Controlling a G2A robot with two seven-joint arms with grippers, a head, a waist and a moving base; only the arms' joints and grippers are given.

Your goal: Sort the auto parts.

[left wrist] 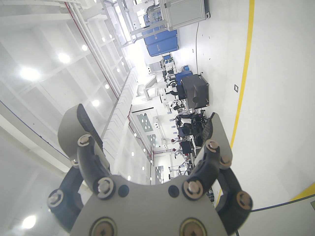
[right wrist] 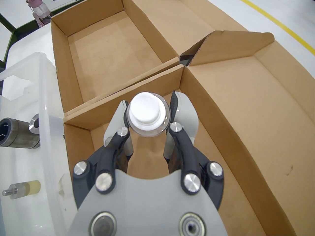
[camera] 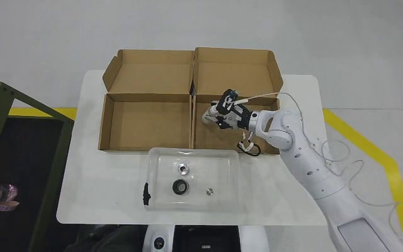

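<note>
Fingers [right wrist: 183, 114] of the right gripper [right wrist: 149, 117] are clenched on a white-capped part [right wrist: 147, 114]. It is a small clear bottle with a stepped white cap, pinched from both sides. The fingers are flat grey metal plates on black linkages with bright screw heads.

Directly under this gripper lies the floor of an open cardboard box [right wrist: 246, 114], plain brown and matte, its lid flap folded back. The held part hangs over the corner next to the dividing walls. Just past those walls stands a second cardboard box [camera: 145, 126] of the same make, so two boxes in all, touching side by side.

Near the gripper, on the side toward the robot, sits one clear plastic bin [camera: 192, 150] on the white table [camera: 296, 189]. It holds three parts: a silver bushing [camera: 181, 168], a black ring [camera: 181, 186] and a small pin piece [camera: 210, 191].

The left gripper [left wrist: 147, 119] is spread wide and grasps nothing. Its ribbed black pads [left wrist: 86, 121] face each other across the gap, with a hall and its ceiling behind them.
</note>
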